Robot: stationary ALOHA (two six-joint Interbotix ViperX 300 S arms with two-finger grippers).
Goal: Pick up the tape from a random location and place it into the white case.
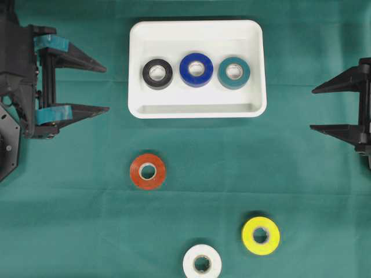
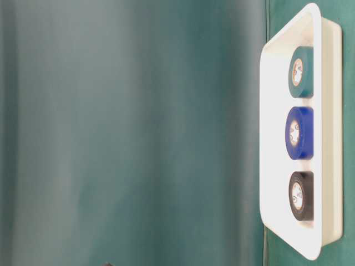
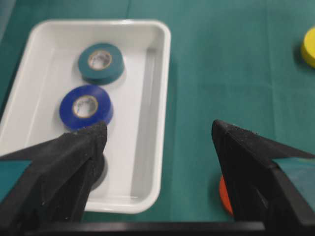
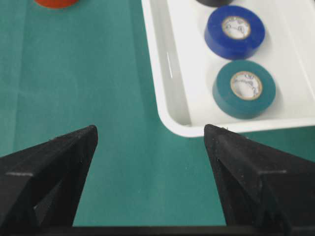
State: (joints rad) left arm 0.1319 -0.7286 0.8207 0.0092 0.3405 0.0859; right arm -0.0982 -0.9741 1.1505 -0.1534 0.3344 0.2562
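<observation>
The white case lies at the back middle of the green cloth and holds three tape rolls: black, blue and teal. On the cloth in front lie an orange roll, a yellow roll and a white roll. My left gripper hangs open at the left edge, level with the case, nothing between its fingers. My right gripper stands open at the right edge, also empty. The left wrist view shows the case and the orange roll partly behind a finger.
The table-level view shows the case on its side at the right, with the three rolls inside; the rest of it is blurred green cloth. Bare green cloth lies between the case and each gripper.
</observation>
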